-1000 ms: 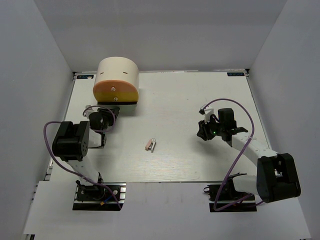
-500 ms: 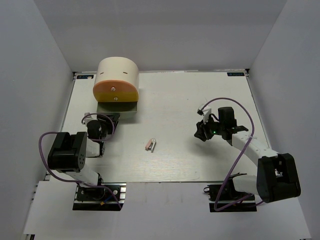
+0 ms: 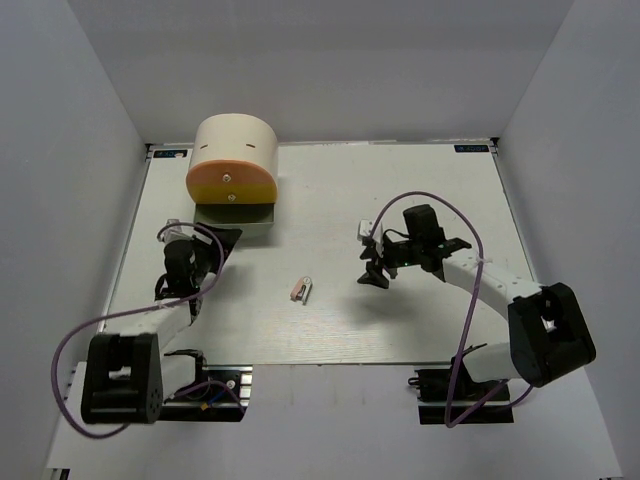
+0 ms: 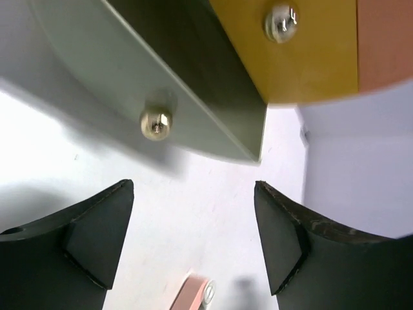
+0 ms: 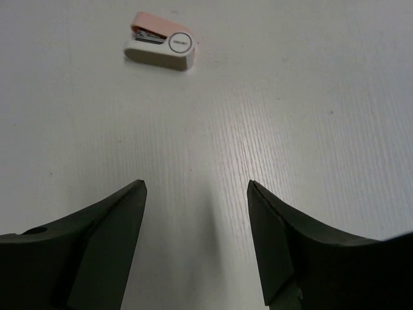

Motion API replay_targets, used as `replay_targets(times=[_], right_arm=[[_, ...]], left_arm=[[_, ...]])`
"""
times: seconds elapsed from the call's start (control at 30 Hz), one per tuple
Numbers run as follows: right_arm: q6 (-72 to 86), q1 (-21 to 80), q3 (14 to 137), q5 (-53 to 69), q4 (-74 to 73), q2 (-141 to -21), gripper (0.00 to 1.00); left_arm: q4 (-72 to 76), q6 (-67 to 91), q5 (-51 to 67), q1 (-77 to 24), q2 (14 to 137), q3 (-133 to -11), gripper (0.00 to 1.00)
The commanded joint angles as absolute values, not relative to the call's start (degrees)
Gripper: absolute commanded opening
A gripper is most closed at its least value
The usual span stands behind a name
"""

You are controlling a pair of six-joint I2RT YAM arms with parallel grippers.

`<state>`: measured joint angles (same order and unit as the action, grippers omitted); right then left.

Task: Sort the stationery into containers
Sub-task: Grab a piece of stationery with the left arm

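Note:
The container [image 3: 236,148] is a cream cylinder at the back left with orange and yellow tiers [image 4: 303,58]. Its lowest grey-green drawer [image 3: 236,216] stands pulled out, and its knob [image 4: 155,123] is free. My left gripper [image 3: 208,248] [image 4: 193,239] is open just in front of that drawer and holds nothing. A pinkish-white stapler [image 3: 302,290] [image 5: 161,45] lies alone mid-table, and its end [image 4: 193,294] shows at the bottom of the left wrist view. My right gripper [image 3: 375,268] [image 5: 197,245] is open and empty above the table, to the right of the stapler. No other stationery shows.
White walls close the table [image 3: 400,190] at the back and on both sides. The arm bases [image 3: 195,390] are bolted at the near edge. A purple cable [image 3: 455,215] loops over the right arm.
The grey-green drawer came out of the container. My left gripper let go of its knob, opened and drew back. My right gripper opened wider and moved left towards the stapler.

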<state>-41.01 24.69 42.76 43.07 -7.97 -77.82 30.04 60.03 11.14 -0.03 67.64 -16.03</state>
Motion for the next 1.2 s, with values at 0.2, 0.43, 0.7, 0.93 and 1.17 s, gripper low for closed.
replay_targets(times=[0.2, 0.43, 0.7, 0.93, 1.17], right_arm=[[-31.1, 27.9, 43.3, 36.8, -1.7, -79.0, 0.13], [-19.3, 27.0, 41.7, 27.5, 0.6, -75.8, 0.35], [-6.7, 22.8, 44.2, 24.4, -8.5, -75.8, 0.56], [-4.6, 19.6, 40.5, 25.8, -8.3, -72.0, 0.56], [-4.7, 17.1, 38.2, 27.0, -8.3, -69.5, 0.56]], left_arm=[[-5.4, 35.6, 21.8, -3.2, 60.6, -26.4, 0.67], [-11.0, 25.9, 27.0, -12.8, 71.5, -39.3, 0.35], [-20.5, 19.3, 17.4, -32.9, 83.0, -52.5, 0.60], [-25.7, 20.7, 5.0, -41.2, 87.4, -55.5, 0.76], [-28.6, 23.2, -8.2, -45.7, 91.9, -59.1, 0.79]])
